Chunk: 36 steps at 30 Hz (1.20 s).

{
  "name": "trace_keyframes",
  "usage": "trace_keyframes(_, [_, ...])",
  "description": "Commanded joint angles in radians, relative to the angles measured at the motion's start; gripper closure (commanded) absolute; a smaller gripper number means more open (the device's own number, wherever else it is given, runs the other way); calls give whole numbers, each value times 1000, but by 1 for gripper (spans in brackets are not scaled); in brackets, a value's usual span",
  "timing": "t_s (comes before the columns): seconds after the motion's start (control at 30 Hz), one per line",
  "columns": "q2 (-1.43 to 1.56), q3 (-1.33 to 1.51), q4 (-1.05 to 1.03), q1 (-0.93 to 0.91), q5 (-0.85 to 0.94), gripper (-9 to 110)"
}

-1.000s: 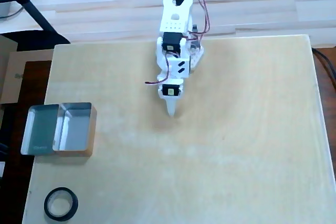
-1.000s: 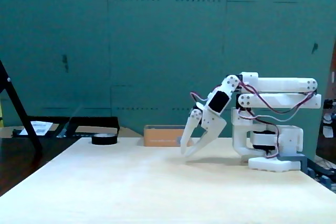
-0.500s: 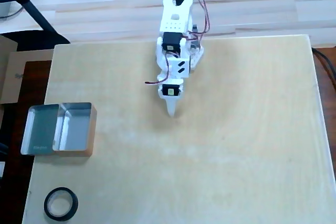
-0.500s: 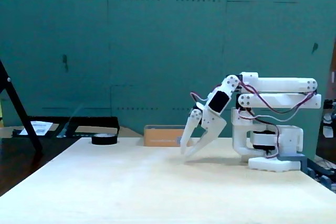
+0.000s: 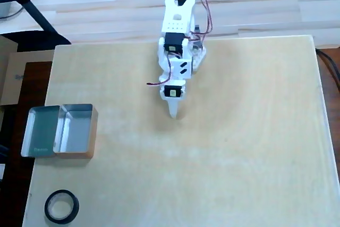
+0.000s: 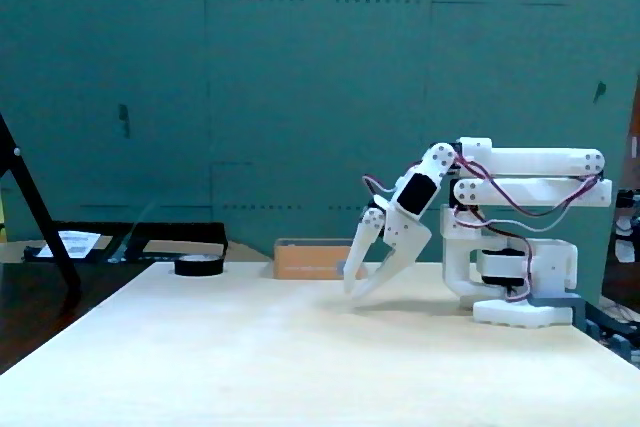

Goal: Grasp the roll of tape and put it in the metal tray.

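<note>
Overhead view: arm point(image 5: 176, 35) sits at top centre of the table point(image 5: 239, 158), base at the far edge, gripper point(image 5: 173, 114) reaching down-frame toward mid-table. Metal tray point(image 5: 59, 131) at left edge, mid-height, w/ two compartments side by side. Roll of tape point(image 5: 61, 206) lies flat in bottom-left corner, below the tray, well apart from it & from the gripper. Fixed view: arm base at right, gripper point(image 6: 352, 290) tips down by the table top at centre; tray point(image 6: 312, 258) behind it; roll of tape point(image 6: 199, 265) at left, on the table's far edge
</note>
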<state>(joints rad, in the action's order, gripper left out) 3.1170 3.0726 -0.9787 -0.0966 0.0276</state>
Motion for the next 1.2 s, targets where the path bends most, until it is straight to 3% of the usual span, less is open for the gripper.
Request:
trace_keyframes(0.0, [298,9,14,-3,-5,102])
trace_keyframes(0.37, [298,-51,9,9,-31,102])
trace_keyframes(0.6, [298,-324,5,-3,-112,102])
trace_keyframes(0.8, [276,-621,-156,-8,-104,102])
trace_keyframes(1.17, [-242,-1150,-259,-94,-103,102])
